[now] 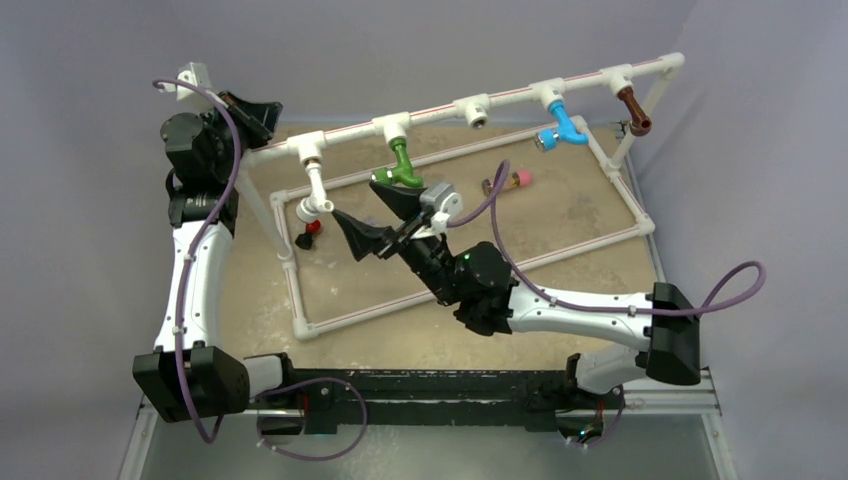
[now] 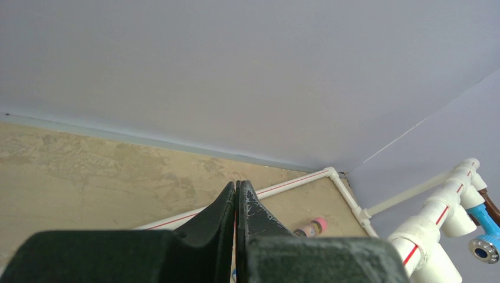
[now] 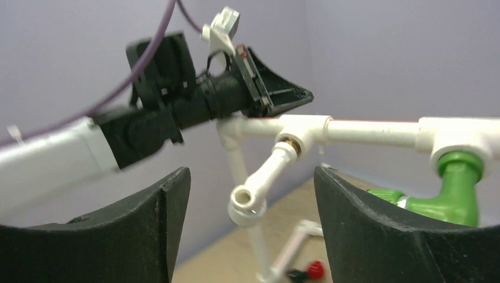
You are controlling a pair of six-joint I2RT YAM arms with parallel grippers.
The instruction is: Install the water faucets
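Note:
Four water faucets hang from the raised white pipe rail: a white faucet, a green faucet, a blue faucet and a brown faucet. The tee between green and blue holds nothing. My right gripper stands open and empty, just right of the white faucet, which shows beyond its fingers without touching them. Up at the rail's left end, my left gripper is shut on nothing.
A white pipe frame lies flat on the tan table, with posts carrying the rail. Inside it lie a small pink and yellow piece and a red and black piece. Purple-grey walls close in behind and at the right.

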